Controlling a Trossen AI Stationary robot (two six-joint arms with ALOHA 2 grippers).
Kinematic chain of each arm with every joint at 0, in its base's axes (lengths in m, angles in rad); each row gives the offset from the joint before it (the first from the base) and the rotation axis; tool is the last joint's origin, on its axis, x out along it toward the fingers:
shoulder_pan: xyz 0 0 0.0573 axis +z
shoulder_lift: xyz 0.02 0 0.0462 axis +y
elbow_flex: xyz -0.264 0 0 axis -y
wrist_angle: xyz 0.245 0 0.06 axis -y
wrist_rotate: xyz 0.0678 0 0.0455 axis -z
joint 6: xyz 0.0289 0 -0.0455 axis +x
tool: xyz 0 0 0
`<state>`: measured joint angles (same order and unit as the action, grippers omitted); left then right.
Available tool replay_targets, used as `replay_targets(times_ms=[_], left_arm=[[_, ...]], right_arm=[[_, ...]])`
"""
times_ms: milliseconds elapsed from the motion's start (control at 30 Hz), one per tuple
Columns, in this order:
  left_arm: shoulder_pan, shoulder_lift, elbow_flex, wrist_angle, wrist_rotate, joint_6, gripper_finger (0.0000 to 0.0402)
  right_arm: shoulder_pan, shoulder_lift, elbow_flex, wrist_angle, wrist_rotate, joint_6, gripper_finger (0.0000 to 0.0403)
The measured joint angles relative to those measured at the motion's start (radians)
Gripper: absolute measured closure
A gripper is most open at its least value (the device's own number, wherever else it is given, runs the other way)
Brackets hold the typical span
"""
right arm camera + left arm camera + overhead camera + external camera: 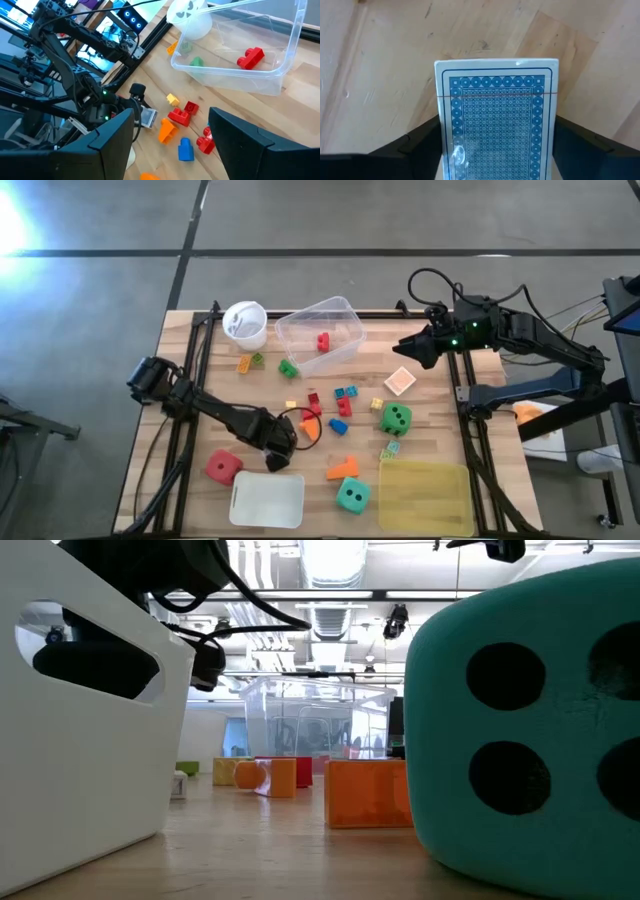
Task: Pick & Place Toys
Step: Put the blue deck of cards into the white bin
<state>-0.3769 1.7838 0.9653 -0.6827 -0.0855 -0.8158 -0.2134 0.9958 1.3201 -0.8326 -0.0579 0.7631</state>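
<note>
A card box with a blue patterned face (495,120) sits between the fingers of my left gripper (281,444), at the table's near left. Toys lie scattered: a red die (223,467), a teal die (351,496), a green die (396,418), an orange block (343,469), small blocks (345,395) at the middle and a flat tile (400,381). One red block (323,341) lies in the clear tub (320,330). My right gripper (408,348) hangs open, high over the far right, nothing between its fingers (100,145). My left gripper has the card box between its two fingers, one on each long side (442,135). The fingers (415,150) come from above, pointing down, and lie along those sides. The box's patterned face is turned up. Whether the box rests on the table or is lifted, I cannot tell.
A white cup (245,323) stands beside the tub at the far left. A white container (267,499) and a yellow lid (424,495) lie at the near edge. The teal die (530,720) and a white container wall (80,710) fill the low view.
</note>
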Motion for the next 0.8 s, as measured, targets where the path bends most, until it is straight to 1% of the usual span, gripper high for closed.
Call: replay_targets(times_ms=[267,367,500,567,700,800], left_arm=[[0.000,-0.004,-0.001,0.004,0.000,0.007,0.0102],[0.000,-0.024,-0.001,0.004,0.001,0.013,0.0102],[-0.002,-0.072,0.010,-0.034,0.028,0.048,0.0102],[-0.001,-0.101,0.029,-0.048,0.040,0.083,0.0102],[-0.001,-0.141,0.068,-0.079,0.107,0.182,0.0102],[-0.010,-0.171,0.123,-0.141,0.149,0.241,0.0102]], right_arm=[[0.000,0.000,0.000,0.000,-0.004,-0.004,0.0153],[0.000,0.000,0.000,0.000,-0.003,-0.005,0.0153],[0.000,0.000,0.000,0.000,-0.003,-0.008,0.0153],[0.000,0.000,0.000,0.000,-0.003,-0.009,0.0153],[0.000,0.000,0.000,0.000,-0.003,-0.011,0.0153],[0.000,0.000,0.000,0.000,-0.003,-0.012,0.0153]])
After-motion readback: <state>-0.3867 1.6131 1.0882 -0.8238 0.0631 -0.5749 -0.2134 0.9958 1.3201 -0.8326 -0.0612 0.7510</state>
